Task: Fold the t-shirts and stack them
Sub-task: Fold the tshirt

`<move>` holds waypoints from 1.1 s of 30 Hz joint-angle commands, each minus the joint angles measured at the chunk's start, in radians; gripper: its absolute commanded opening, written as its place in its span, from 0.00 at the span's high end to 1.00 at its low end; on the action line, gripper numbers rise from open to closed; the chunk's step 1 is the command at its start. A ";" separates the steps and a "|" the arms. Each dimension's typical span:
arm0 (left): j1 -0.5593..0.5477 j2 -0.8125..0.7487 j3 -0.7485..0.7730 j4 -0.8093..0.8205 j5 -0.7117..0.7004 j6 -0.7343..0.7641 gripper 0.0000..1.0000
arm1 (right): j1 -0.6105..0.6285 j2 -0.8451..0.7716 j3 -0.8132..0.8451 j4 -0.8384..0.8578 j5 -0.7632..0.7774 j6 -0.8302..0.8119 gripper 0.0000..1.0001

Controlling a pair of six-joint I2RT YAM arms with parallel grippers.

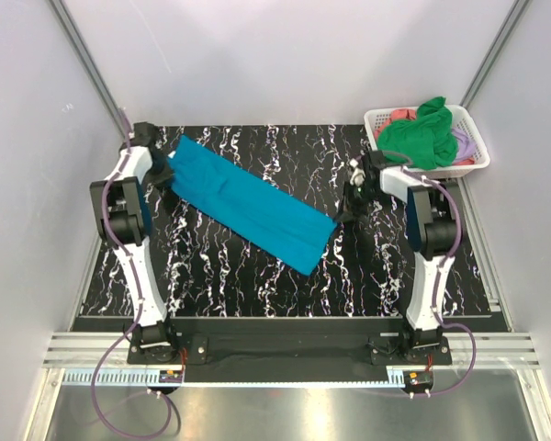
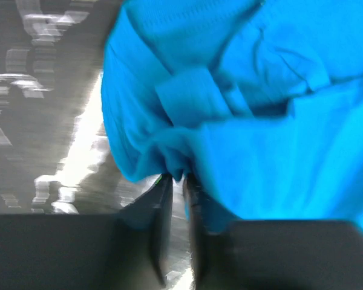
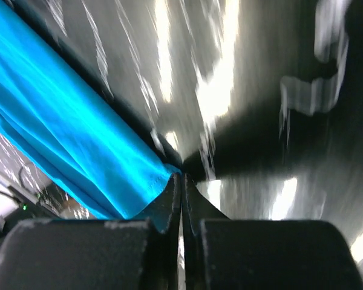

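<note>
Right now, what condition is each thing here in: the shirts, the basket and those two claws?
teal-blue t-shirt: a long strip, stretched diagonally, held at both ends.
left gripper: shut, pinching the shirt's bunched end.
right gripper: shut on the shirt's other corner.
green t-shirt: crumpled, unfolded, on top in the basket.
coral-pink t-shirt: crumpled, mostly buried.
lilac t-shirt: crumpled, mostly buried.
basket: upright, full of shirts.

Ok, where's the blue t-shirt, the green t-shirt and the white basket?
blue t-shirt (image 1: pixel 248 207): top view, on the middle of the spread-out cloth.
green t-shirt (image 1: pixel 421 136): top view, on the middle of its bunched-up heap.
white basket (image 1: pixel 376 117): top view, on its far-left rim corner.
</note>
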 commanded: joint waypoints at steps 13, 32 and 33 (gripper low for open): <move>-0.080 -0.521 -0.342 -0.065 -0.046 -0.155 0.36 | 0.035 -0.620 -0.695 0.082 0.114 0.334 1.00; -1.146 -1.241 -1.262 0.193 -0.073 -1.101 0.34 | 0.218 -1.078 -0.821 -0.064 0.308 0.623 1.00; -1.172 -1.216 -1.259 0.186 -0.078 -1.118 0.33 | 0.217 -1.073 -0.823 -0.064 0.306 0.631 1.00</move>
